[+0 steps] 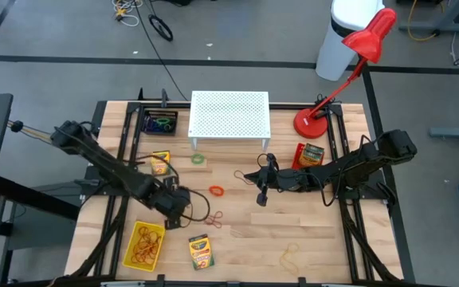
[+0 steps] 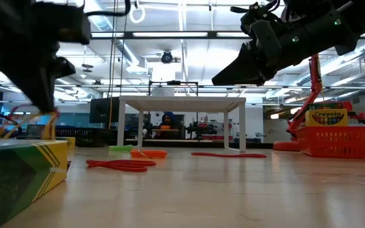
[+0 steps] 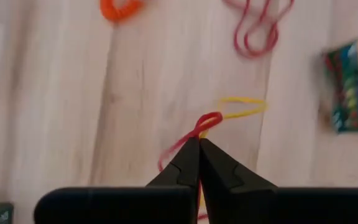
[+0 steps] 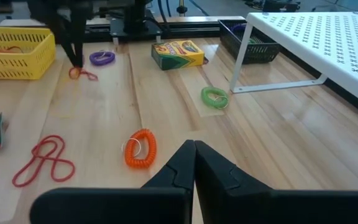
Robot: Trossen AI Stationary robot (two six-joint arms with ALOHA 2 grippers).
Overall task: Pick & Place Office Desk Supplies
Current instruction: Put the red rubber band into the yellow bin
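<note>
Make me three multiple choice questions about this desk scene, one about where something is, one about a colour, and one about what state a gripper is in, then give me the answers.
1. Where is the yellow basket?
A. under the white stand
B. at the table's front left
C. beside the red lamp

2. What colour is the coiled loop ahead of the right gripper?
A. orange
B. blue
C. black

3. What is the left gripper doing?
A. standing wide open
B. holding a crayon box
C. shut on rubber bands

Answers: 1 B, the high view shows it by the left arm at the front edge. 2 A, the right wrist view shows orange. 3 C, red and yellow rubber bands emerge from its closed tips.
</note>
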